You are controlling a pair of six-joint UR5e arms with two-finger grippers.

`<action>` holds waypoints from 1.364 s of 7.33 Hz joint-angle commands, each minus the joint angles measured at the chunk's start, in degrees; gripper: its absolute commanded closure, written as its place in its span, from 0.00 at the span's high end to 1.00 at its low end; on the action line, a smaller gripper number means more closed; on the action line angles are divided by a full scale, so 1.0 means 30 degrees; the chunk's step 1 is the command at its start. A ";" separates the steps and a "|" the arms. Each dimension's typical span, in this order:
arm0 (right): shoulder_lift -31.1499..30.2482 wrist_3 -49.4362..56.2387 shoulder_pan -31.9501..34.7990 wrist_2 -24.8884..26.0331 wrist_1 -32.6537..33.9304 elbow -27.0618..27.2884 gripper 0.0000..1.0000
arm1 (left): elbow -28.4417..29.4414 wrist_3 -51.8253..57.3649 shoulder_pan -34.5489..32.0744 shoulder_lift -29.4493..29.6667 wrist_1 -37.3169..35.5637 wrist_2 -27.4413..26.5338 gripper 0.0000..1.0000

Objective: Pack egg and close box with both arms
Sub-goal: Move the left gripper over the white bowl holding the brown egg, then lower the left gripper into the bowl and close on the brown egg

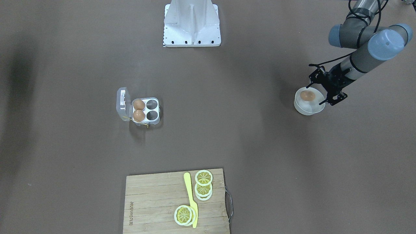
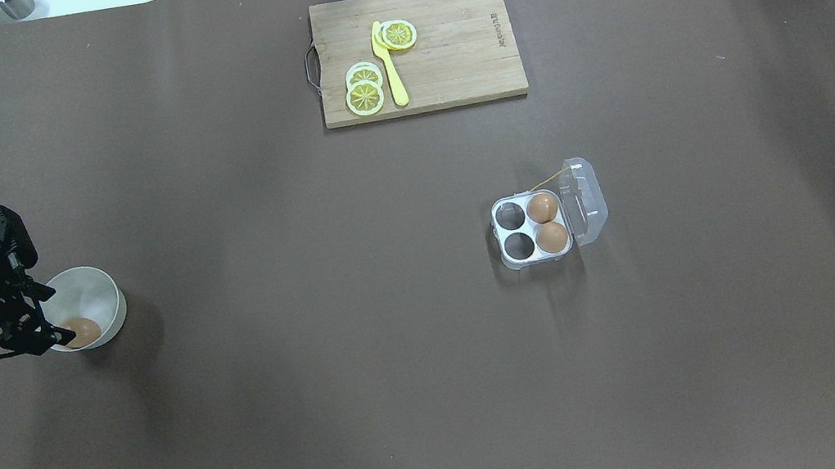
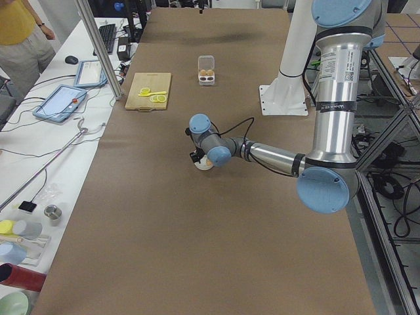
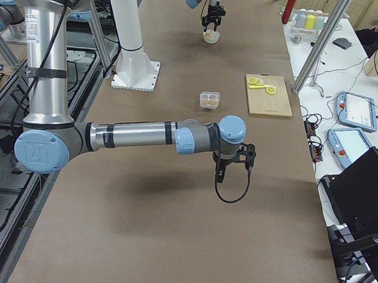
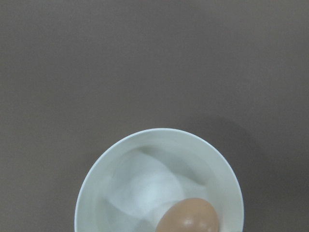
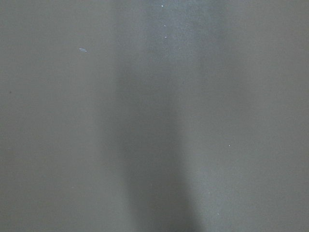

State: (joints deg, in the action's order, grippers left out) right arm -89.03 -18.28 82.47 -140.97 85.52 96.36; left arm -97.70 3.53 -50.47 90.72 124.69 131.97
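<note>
— Nearest the lens in the side views are the arms. What pose has the left arm (image 3: 275,157)?

— Its upper link stands upright and the elbow sits low. The forearm runs out level, close over the desk (image 1: 243,113), toward the robot's far left. The wrist bends so that the left gripper (image 1: 314,95) points down over a bowl.

— And the right arm (image 4: 132,133)?

— Much the same shape: upright link, low elbow, forearm stretched level across the desk. The right gripper (image 4: 219,173) hangs downward above bare brown surface, with a cable looping under it. It shows only from the side, but its fingers are apart.

— What stands on the desk, biggest first?

— A white stand (image 1: 191,22) at the robot's base. Then a wooden cutting board (image 1: 156,195) at the far edge, carrying lemon slices (image 1: 203,177) and a yellow knife (image 1: 190,198).

— The box?

— The box (image 1: 145,109) sits right of centre on the robot's side, its lid (image 1: 123,104) swung open. Two brown eggs (image 1: 139,104) fill the cups next to the lid.

— And the task's egg?

— It is well apart from the box, in the white bowl (image 1: 300,109) on the far left. The egg (image 1: 307,96) lies inside, near the rim on the robot's side. The left gripper's fingers are spread above the bowl, one tip just beside the egg. Whether it touches, I cannot tell.
</note>
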 commanded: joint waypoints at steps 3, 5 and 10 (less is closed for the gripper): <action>-0.0205 0.0000 0.0018 -0.0089 0.0000 0.0106 1.00 | -0.0069 0.0082 -0.0170 0.0052 -0.0631 0.0571 0.85; -0.0146 0.0000 -0.0010 -0.0032 0.0000 0.0077 1.00 | -0.0011 0.0112 -0.0170 0.0402 -0.1161 0.0542 0.85; -0.0059 0.0000 -0.0010 -0.0090 0.0000 0.0077 1.00 | 0.0105 0.0637 -0.0228 0.1224 -0.2335 0.0542 0.81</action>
State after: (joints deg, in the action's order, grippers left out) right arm -89.31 -18.28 82.51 -141.24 85.52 96.59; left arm -97.71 4.76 -51.09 94.18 118.06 133.66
